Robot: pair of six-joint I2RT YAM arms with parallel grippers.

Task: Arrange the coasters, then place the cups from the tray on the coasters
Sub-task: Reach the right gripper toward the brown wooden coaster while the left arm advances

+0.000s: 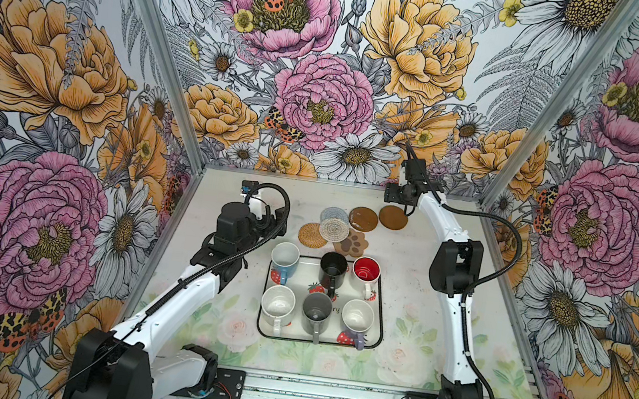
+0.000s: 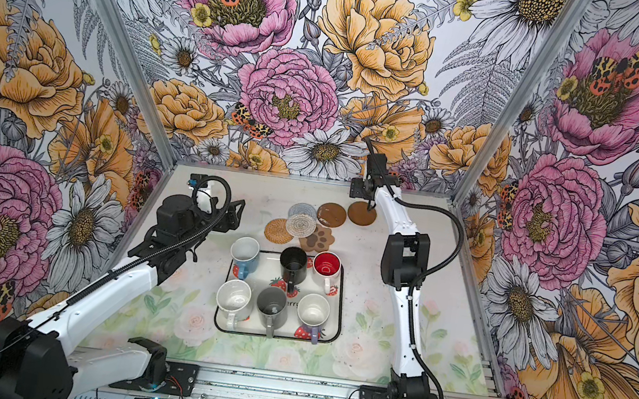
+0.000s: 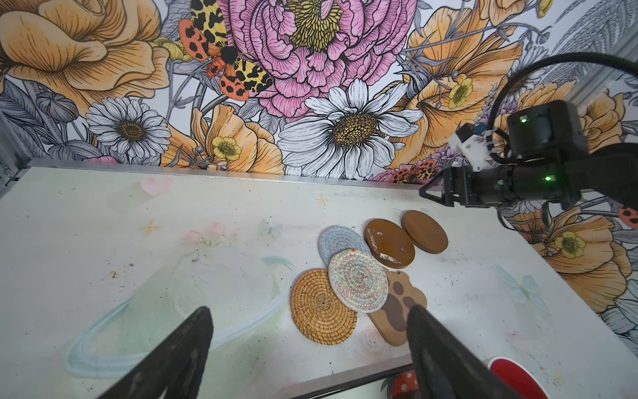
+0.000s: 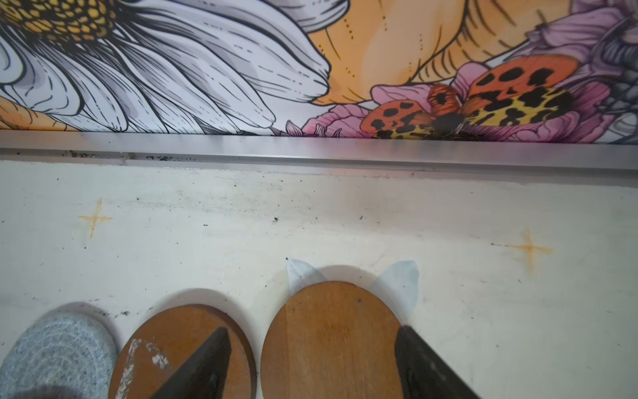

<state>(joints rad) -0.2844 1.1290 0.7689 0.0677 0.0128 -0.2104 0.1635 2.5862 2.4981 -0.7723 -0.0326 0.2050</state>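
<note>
Tray (image 1: 340, 295): strawberry-print, mid-table, square to the table edges; holds all the mugs, upright, mouths up.
Mug count: six, in two rows of three.
Far row, left to right: light blue mug (image 1: 284, 261), black mug (image 1: 333, 269), red-lined white mug (image 1: 365, 271).
Near row, left to right: white mug (image 1: 277, 306), grey mug (image 1: 316, 313), lavender mug (image 1: 357, 319).
Handles: all six point toward the near edge.
Coaster count: six, on the bare table just beyond the tray's far edge.
Overlaps: whitish woven coaster (image 1: 334, 229) lies on the grey-blue woven coaster (image 1: 333, 213), the rattan coaster (image 1: 313, 235) and the paw coaster (image 1: 352, 243).
Paw: toes toward the far right.
Brown discs: two; scuffed glossy disc (image 1: 363, 219) beside the plain brown disc (image 1: 393, 217), rightmost.
Left claw (image 3: 308, 309): jaws spread wide, holding nothing, hovering left of the coasters.
Right claw (image 4: 313, 329): jaws apart above the plain brown disc, gripping nothing.
</note>
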